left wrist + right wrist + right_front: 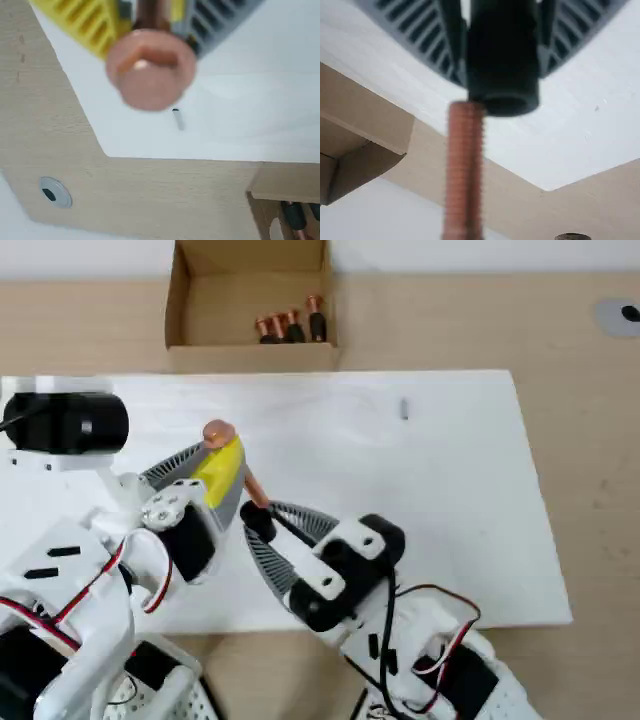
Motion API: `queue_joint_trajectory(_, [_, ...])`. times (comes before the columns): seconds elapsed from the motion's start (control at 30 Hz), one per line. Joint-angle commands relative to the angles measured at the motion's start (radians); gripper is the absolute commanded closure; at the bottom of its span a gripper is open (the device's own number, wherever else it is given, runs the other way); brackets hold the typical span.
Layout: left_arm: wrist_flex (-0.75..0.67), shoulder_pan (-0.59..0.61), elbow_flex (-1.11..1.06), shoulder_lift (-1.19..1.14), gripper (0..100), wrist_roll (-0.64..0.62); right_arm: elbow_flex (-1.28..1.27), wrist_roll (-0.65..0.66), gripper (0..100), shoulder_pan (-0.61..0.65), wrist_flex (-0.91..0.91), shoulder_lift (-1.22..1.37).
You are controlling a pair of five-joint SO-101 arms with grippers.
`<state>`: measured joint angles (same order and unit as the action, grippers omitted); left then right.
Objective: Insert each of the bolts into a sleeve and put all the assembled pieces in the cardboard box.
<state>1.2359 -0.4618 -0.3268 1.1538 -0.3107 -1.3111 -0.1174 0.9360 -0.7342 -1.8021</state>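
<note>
the copper bolt (250,483) is held above the white board (440,500), slanted in the high view with its round head toward 11 o'clock and its threaded end toward 5 o'clock. the left tool (213,452) is clamped on it just below the head, one yellow finger and one grey. at the bolt's 5 o'clock end is the black sleeve (258,521), gripped by the right tool (258,530). the threaded tip is beside the sleeve's mouth, not lined up with it. the cardboard box (180,300) stands open at 12 o'clock from the pair, off the board on the wooden desk (580,440), with four assembled pieces (291,327) lying side by side in it. a small grey bit (404,408) lies on the board toward 2 o'clock.
</note>
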Motion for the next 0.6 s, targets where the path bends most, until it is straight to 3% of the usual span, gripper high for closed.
queue_joint_trajectory(0.0, [0.025, -0.014, 0.06, 0.005, 100, 0.0, 0.054, -0.008, 98.9, 0.012, 0.018, -0.022])
queue_joint_trajectory(0.57, [0.061, -0.014, 0.054, 0.007, 100, 0.028, 0.056, -0.008, 98.9, 0.012, 0.018, -0.025])
